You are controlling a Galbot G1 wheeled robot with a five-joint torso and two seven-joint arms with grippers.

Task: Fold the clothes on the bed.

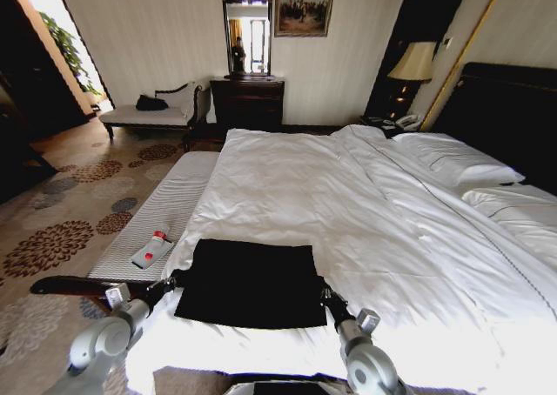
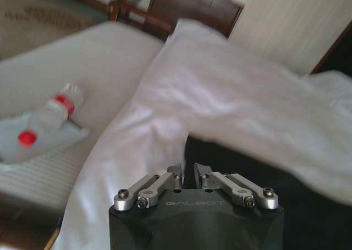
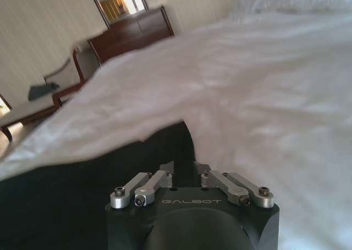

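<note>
Here, both grippers, left and right, seemingly pinching the black T-shirt on the bed

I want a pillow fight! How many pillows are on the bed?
2: one pillow by the dark headboard, another pillow beside it, nearer the robot. More may hide past the picture's right edge.

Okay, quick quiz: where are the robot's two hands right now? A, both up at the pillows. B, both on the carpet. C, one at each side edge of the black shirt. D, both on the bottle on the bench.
C: the left hand and the right hand sit at opposite side edges of the black shirt lying on the bed.
</note>
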